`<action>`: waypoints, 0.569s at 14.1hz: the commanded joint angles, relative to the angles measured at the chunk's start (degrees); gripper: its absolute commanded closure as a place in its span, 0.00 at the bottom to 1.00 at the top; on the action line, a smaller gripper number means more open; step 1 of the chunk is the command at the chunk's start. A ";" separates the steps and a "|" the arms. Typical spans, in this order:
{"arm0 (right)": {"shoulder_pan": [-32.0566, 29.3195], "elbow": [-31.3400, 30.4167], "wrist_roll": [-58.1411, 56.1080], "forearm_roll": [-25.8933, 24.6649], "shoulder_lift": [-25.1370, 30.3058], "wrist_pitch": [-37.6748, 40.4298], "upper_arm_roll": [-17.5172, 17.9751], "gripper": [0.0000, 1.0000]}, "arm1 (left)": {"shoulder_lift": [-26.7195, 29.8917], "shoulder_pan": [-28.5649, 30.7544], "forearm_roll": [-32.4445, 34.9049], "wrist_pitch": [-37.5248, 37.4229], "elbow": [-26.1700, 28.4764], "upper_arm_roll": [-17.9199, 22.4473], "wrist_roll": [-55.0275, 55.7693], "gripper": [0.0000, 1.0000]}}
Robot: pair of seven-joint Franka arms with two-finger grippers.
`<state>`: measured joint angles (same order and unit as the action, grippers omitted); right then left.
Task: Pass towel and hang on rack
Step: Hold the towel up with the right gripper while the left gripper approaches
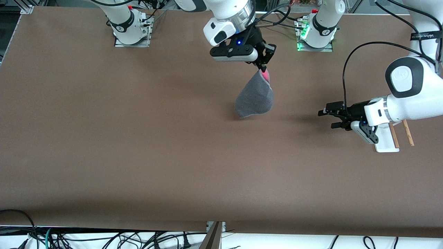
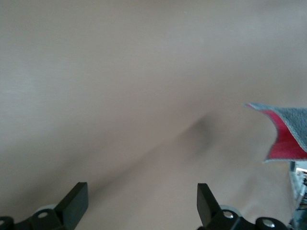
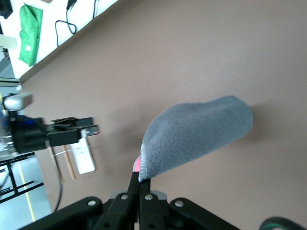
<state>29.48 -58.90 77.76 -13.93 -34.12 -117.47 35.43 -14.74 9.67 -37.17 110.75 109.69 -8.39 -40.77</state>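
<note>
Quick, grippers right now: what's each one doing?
Left gripper: open, empty, over the table beside the rack.
Right gripper: shut on the towel, which hangs from one corner above the table.

Both arms wear glossy white shells with dark grey joint caps and black bands ringing their bases. The right gripper is black, a blue light glowing on its body up and to the left of the fingertips. The left gripper is black too, with black cables looping from its wrist. Its base glows green.
</note>
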 commanded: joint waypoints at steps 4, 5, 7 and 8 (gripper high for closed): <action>0.67 0.19 1.17 0.04 -0.60 -3.20 0.52 1.00 | 7.53 -6.50 -2.38 3.24 8.78 -0.39 -8.78 0.00; 0.67 0.19 1.17 0.04 -0.77 -3.64 0.52 1.00 | 7.71 -7.03 -2.38 3.68 9.66 -0.39 -11.67 0.00; 1.01 0.19 1.17 0.04 -0.86 -4.34 0.52 1.00 | 8.76 -7.47 -2.38 5.87 12.20 -0.66 -18.26 0.00; 1.10 0.10 1.17 0.04 -0.86 -4.44 0.52 1.00 | 8.94 -7.65 -2.38 5.88 12.57 -0.92 -20.90 0.00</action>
<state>30.26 -58.99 78.01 -13.93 -34.80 -120.94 35.43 -8.22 2.15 -38.11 114.95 118.82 -9.27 -54.90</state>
